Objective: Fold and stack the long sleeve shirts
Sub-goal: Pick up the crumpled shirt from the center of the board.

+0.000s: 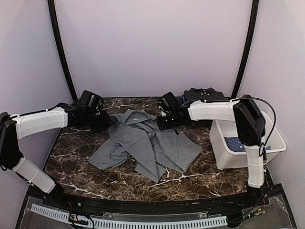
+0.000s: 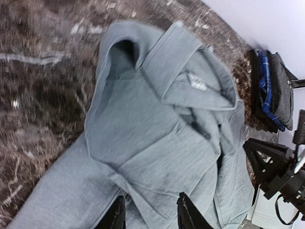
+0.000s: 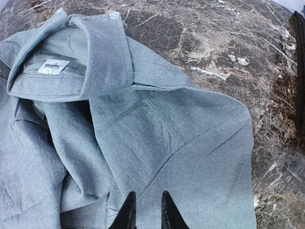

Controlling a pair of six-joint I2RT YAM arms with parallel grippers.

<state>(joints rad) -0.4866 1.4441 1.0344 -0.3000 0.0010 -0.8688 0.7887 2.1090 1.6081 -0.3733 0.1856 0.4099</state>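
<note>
Grey shirt (image 1: 143,143) lies crumpled and spread open on the marble tabletop (image 1: 95,176), just beside the white tub (image 1: 228,160), on the side toward the left arm. Its collar (image 1: 135,116) points to the back wall, about level with the tub's far end; a white label (image 3: 52,66) shows inside it and a small white button (image 3: 114,15) sits on its tip. The right gripper (image 1: 164,125) is at the shoulder nearer the tub, jaws almost together, empty above the cloth. The left gripper (image 1: 106,125) is at the shoulder farther from the tub, jaws apart over the cloth. Inside the tub lies a blue dotted shirt (image 1: 236,143). Behind the tub's far end sits a pile of dark folded clothes (image 1: 205,93).
</note>
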